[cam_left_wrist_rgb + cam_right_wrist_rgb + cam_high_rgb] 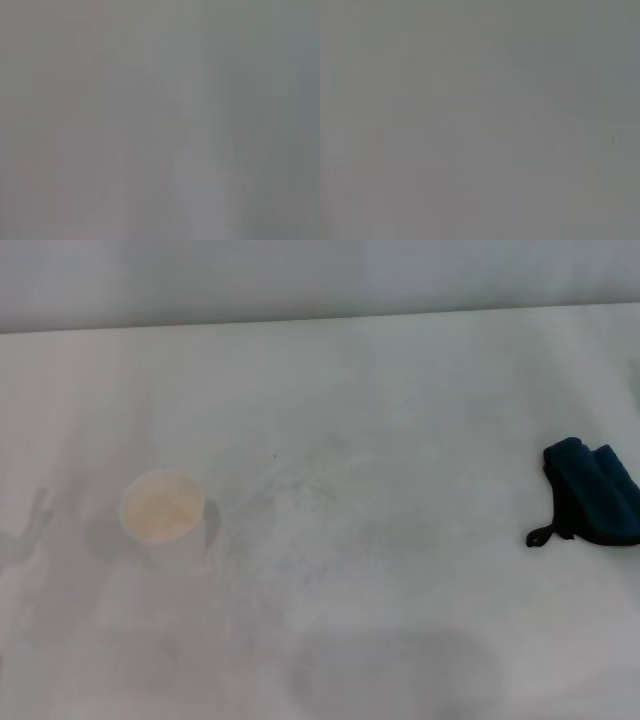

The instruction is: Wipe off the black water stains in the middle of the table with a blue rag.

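One blue rag [592,492], one white cup [162,507] on the table [400,420]. No arm visible; left pincer open, right pincer part open.

A pale grey wall [300,275] runs across the far side of the head view, plain and unmarked, meeting the work surface along a straight edge that climbs slightly toward the right. The light is soft and even, diffuse enough that no hard highlights appear. Broad dim shadows lie along the near side of the scene (one large rounded patch low in the middle, fainter ones at the left). Both wrist views show only featureless grey.
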{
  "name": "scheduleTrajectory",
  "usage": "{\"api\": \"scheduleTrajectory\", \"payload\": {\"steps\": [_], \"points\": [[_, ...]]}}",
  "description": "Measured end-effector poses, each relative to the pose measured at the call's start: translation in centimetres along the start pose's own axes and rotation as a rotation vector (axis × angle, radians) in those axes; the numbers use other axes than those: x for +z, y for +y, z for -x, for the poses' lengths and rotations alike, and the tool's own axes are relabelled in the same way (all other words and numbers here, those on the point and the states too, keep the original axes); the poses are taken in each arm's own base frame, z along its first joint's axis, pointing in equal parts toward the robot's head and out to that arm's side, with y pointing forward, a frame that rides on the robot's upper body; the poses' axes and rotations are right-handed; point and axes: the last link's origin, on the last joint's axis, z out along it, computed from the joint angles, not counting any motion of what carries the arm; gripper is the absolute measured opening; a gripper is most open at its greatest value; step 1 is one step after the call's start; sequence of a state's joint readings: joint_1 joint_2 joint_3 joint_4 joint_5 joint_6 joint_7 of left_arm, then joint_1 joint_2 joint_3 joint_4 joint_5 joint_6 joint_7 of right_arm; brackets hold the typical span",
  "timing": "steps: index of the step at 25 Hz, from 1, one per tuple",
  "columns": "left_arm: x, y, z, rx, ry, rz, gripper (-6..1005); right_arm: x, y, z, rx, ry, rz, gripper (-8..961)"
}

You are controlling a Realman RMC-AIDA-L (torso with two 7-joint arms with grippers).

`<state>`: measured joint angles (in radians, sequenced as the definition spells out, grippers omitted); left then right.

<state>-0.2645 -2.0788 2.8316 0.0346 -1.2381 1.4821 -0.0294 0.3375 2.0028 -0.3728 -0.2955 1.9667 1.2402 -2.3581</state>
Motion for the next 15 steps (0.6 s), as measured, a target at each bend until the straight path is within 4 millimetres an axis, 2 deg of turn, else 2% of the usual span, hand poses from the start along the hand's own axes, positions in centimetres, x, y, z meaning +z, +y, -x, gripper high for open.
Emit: {"api": "scheduleTrajectory", "payload": {"steps": [4, 10, 15], "points": [[0.0, -0.1, 0.3, -0.009, -0.020, -0.018, 893, -1.4, 0.8, -1.3, -0.067, -0.052, -0.068, 379], [-0.3, -0.4, 0.6, -0.052, -0.040, -0.098, 893, -2.7, 1.4, -3.6, -0.092, 0.019, -0.128, 379], [-0.7, -0.3, 1.0, -0.107, -0.064, -0.162, 893, -3.2, 1.3, -4.4, -0.086, 0.057, -0.156, 379]]}}
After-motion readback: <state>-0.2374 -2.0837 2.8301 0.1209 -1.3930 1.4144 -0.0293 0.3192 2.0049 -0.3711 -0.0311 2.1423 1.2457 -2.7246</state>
